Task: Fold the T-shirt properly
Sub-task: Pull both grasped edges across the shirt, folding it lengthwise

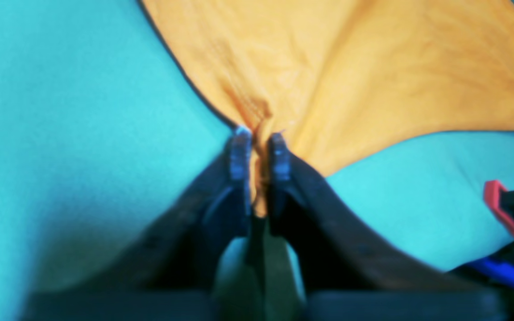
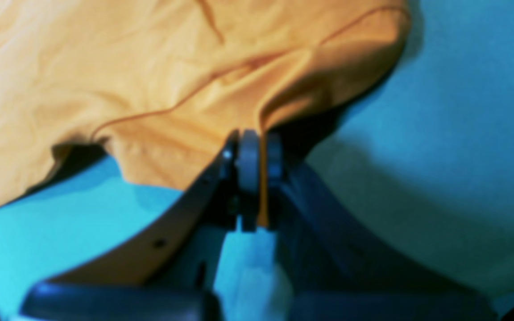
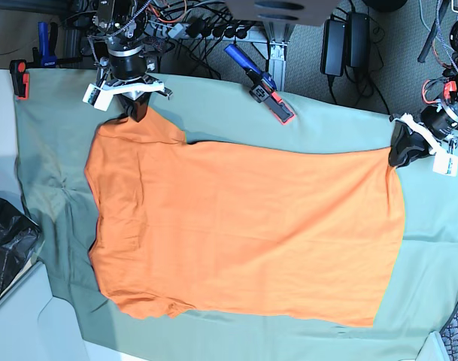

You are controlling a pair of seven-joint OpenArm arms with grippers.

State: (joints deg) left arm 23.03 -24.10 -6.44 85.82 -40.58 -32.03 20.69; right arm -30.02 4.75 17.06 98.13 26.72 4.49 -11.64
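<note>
The orange T-shirt (image 3: 244,226) lies spread out on the grey-green table cloth (image 3: 56,158) with its far corners held up, collar end at the left, hem at the right. My left gripper (image 3: 398,154) is at the shirt's far right corner and is shut on the hem corner; the left wrist view shows orange cloth (image 1: 328,67) pinched between its fingers (image 1: 239,156). My right gripper (image 3: 136,111) is at the shirt's far left sleeve and is shut on the sleeve edge; the right wrist view shows a fold of the orange cloth (image 2: 172,80) between its fingers (image 2: 248,165).
A blue and red clamp (image 3: 260,81) holds the table cloth at the back edge, and a red clamp (image 3: 19,77) at the back left corner. Cables and power bricks (image 3: 345,37) lie behind the table. A dark bag (image 3: 7,244) sits at the left edge.
</note>
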